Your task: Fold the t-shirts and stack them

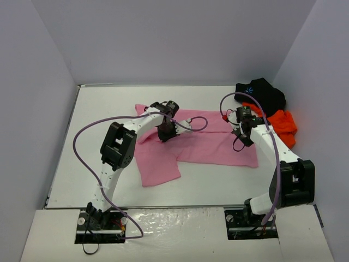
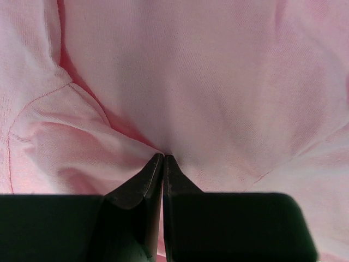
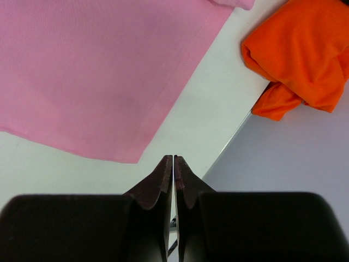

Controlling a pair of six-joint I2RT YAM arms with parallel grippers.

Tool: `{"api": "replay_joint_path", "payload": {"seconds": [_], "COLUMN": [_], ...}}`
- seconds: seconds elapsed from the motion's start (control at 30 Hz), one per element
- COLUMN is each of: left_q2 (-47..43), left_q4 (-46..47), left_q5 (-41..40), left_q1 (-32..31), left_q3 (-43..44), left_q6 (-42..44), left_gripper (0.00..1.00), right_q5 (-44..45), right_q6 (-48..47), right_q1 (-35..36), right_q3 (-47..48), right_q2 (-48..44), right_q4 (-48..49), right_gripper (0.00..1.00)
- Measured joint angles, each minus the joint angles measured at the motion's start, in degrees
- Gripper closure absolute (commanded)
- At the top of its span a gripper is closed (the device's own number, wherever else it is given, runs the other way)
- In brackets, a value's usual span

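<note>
The pink t-shirt (image 1: 210, 143) lies spread out in the middle of the white table, one part hanging toward the front. My left gripper (image 1: 164, 134) is down on its left half. In the left wrist view the left gripper (image 2: 163, 157) is shut on a pinch of the pink t-shirt (image 2: 218, 82), with creases running to its tips. My right gripper (image 1: 240, 137) is at the shirt's right edge. In the right wrist view the right gripper (image 3: 173, 158) is shut and empty above bare table beside the pink t-shirt's (image 3: 92, 71) corner. The black t-shirt (image 1: 262, 93) and the orange t-shirt (image 1: 282, 124) lie crumpled at the back right.
Grey walls (image 1: 163, 38) enclose the table on three sides. The right wall (image 3: 283, 164) stands close to my right gripper, with the orange t-shirt (image 3: 305, 54) against it. Purple cables loop off both arms. Bare table (image 1: 218, 185) shows in front of the pink shirt.
</note>
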Motion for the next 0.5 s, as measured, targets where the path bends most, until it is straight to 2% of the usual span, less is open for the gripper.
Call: {"api": "replay_joint_path", "payload": {"seconds": [0.3,0.5], "left_q2": [-0.1,-0.5], "left_q4": [-1.4,-7.6], "left_q5": [0.0,1.5], "left_q1": [0.0,-0.1], "left_q3": [0.7,7.9], "left_q6": [0.0,-0.2], "left_gripper": [1.0,1.0], "right_q5": [0.0,0.0], "right_q6": [0.0,0.0], "right_q1": [0.0,0.0], "right_q3": [0.0,0.0], "right_q2": [-0.1,-0.1], "right_q4": [0.0,0.0], "right_gripper": [0.97,0.97]}}
